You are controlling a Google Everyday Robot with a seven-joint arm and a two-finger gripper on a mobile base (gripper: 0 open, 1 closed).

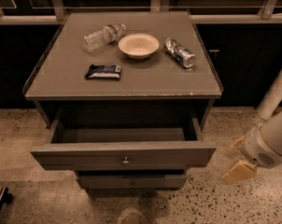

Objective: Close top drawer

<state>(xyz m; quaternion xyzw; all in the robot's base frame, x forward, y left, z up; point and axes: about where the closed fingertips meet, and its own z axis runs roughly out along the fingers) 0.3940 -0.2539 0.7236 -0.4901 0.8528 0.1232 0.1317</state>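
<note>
The top drawer (85,156) of the grey-brown cabinet is pulled far out, and its inside looks empty. A small round metal knob (125,161) sits at the middle of its flat front. My gripper (236,159) is low at the right, just beyond the drawer front's right end and apart from it. Its two pale fingers (239,171) point left and stand apart with nothing between them.
A narrower drawer (131,181) sits shut below. On the cabinet top (61,85) lie a plastic bottle (102,35), a white bowl (138,45), a crushed can (179,52) and a dark snack packet (102,71). Speckled floor surrounds the cabinet, with dark cupboards behind.
</note>
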